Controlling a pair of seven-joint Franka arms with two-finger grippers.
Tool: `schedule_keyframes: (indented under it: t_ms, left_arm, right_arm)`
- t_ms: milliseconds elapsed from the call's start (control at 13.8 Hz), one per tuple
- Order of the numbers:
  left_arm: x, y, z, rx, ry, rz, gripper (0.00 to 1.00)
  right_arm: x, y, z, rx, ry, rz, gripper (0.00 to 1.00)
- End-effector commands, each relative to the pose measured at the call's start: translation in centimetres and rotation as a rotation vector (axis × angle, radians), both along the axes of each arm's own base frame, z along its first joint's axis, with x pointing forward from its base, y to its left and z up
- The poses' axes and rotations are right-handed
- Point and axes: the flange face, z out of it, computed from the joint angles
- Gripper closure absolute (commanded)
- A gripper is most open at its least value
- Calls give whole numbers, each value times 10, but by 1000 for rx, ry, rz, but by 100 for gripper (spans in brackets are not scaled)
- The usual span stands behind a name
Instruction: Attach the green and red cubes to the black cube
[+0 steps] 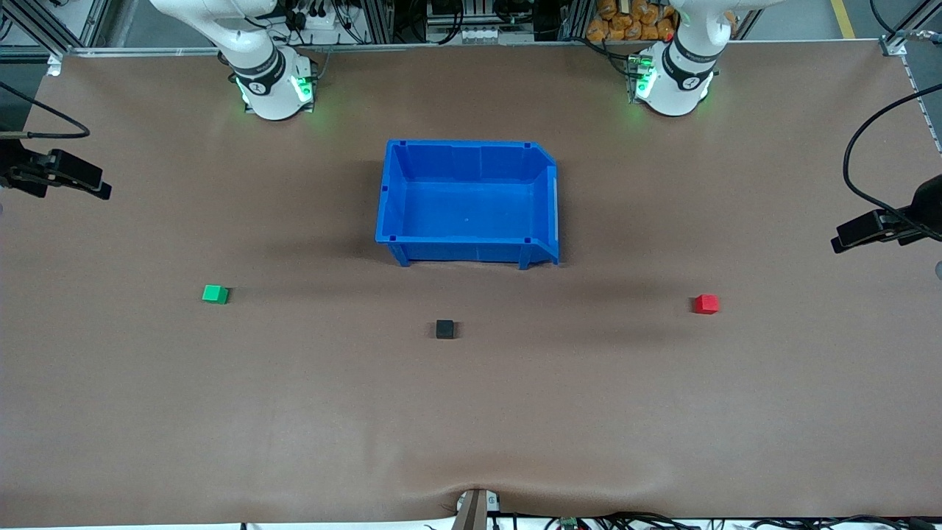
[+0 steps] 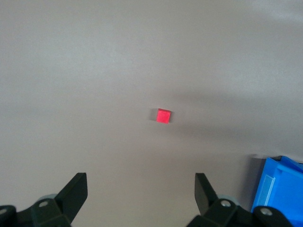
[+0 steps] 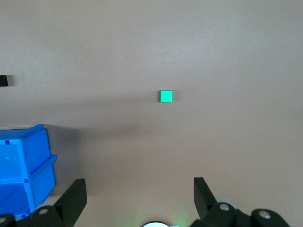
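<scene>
Brown covering spans the table [image 1: 471, 412], where three small cubes and one blue bin [image 1: 468, 202] are laid out before two white robot arms. One green cube [image 1: 215, 294] sits toward the right arm's end of the table, one red cube [image 1: 706, 304] toward the left arm's end, and one black cube [image 1: 444, 329] lies between them, slightly nearer the front camera than either and well apart from both. The single bin stands farther from the front camera than all three cubes, its inside bare. The left gripper [image 2: 141, 189] hangs high over the table above the red cube, its two black fingers [image 2: 75, 191] spread wide and holding nothing, a corner of the bin at the edge of its wrist view. The right gripper [image 3: 140, 194] hangs over the green cube in the same pose, its two fingers [image 3: 75, 196] also wide apart and empty, with the bin and the black cube at the margin of its wrist view.
</scene>
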Motion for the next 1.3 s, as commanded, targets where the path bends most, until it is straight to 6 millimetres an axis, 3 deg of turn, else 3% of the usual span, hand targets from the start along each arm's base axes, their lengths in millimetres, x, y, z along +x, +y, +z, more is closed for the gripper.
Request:
schedule_keyframes:
  t_ms: [0, 217, 290, 507, 797, 1159, 1232]
  left_arm:
    - [1, 0, 10, -2, -19, 0, 0]
    - [5, -31, 2, 43, -9, -43, 0]
    - [6, -28, 0, 34, -6, -39, 0]
    - [19, -20, -32, 26, 45, -50, 0]
    - [23, -28, -39, 22, 53, -39, 0]
    - [44, -33, -100, 19, 127, 2, 0]
    - [51, -34, -126, 20, 155, 4, 0]
  right_arm:
    - [1, 0, 3, 6, -7, 6, 0]
    - [1, 0, 3, 6, -7, 8, 0]
    - [1, 0, 3, 6, -7, 8, 0]
    - [1, 0, 3, 6, -7, 8, 0]
    - [1, 1, 3, 6, -7, 8, 0]
    - [1, -1, 3, 6, -7, 6, 0]
    - [1, -1, 3, 6, -7, 5, 0]
